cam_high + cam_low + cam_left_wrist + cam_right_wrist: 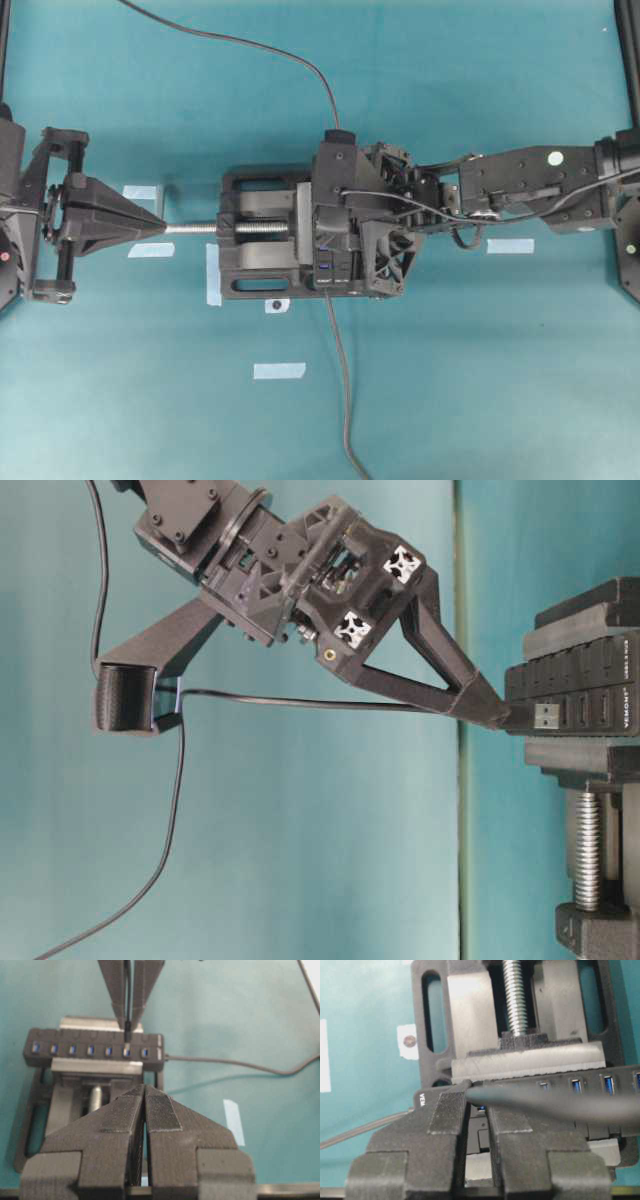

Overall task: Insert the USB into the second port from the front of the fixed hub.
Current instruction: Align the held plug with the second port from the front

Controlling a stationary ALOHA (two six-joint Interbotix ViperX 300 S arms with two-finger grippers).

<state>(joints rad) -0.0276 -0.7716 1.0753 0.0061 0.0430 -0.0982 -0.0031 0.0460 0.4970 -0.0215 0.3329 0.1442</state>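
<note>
Black USB (545,716), pinched in the right gripper (492,712), seemingly meets the fixed hub (95,1049), vise-clamped (262,262) mid-worktop for steadiness; left gripper (144,1110) waits pressed together.

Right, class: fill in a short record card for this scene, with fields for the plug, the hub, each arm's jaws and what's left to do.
USB: pinched in the right jaws, tip at a blue slot, metal shell showing
Slot met: second from the hub's cabled end
fixed hub: clamped in the vise, seven blue slots in a row
Right jaws: shut on the USB
Left jaws: shut, empty, apart from the vise
Left to do: probably push the plug fully home
</note>
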